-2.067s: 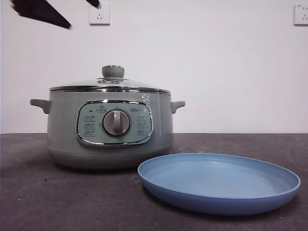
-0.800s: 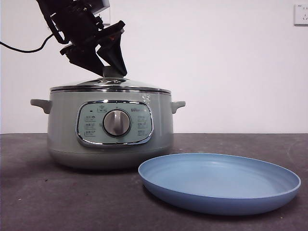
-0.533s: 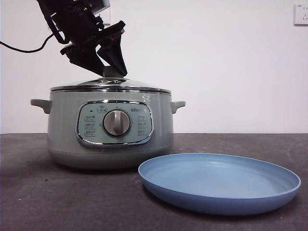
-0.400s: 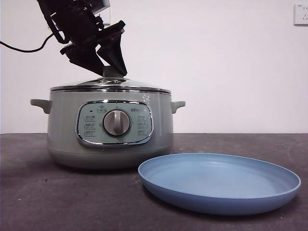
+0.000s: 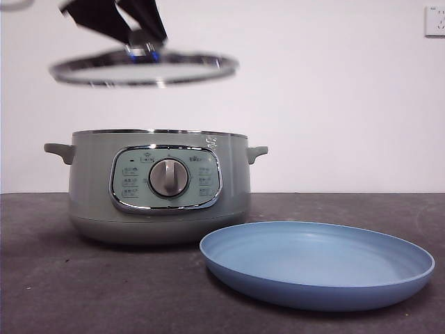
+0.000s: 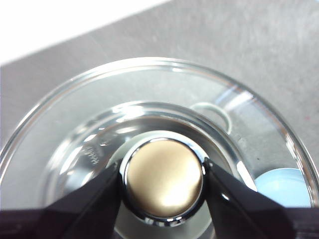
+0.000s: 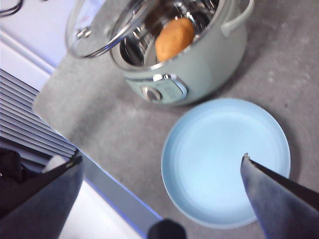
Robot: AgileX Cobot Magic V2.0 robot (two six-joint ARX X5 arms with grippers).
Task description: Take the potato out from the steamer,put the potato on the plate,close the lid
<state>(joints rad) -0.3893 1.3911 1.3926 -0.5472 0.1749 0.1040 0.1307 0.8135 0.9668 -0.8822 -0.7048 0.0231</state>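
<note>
My left gripper (image 5: pixel 139 28) is shut on the knob (image 6: pixel 164 179) of the glass lid (image 5: pixel 142 69) and holds it level, well above the steamer (image 5: pixel 160 184) and a little to its left. The sage-green steamer stands open. The orange-brown potato (image 7: pixel 174 39) lies inside it, seen only in the right wrist view. The light-blue plate (image 5: pixel 316 263) lies empty in front of the steamer to its right. My right gripper (image 7: pixel 162 158) is open and empty, high above the plate (image 7: pixel 227 159).
The dark grey table (image 5: pixel 69 292) carries only the steamer and the plate. Its near edge (image 7: pixel 99 169) shows in the right wrist view. A white wall with a socket (image 5: pixel 434 21) stands behind.
The left gripper came down onto the lid's knob, then raised the lid off the steamer, up and slightly left. The steamer now stands open.
</note>
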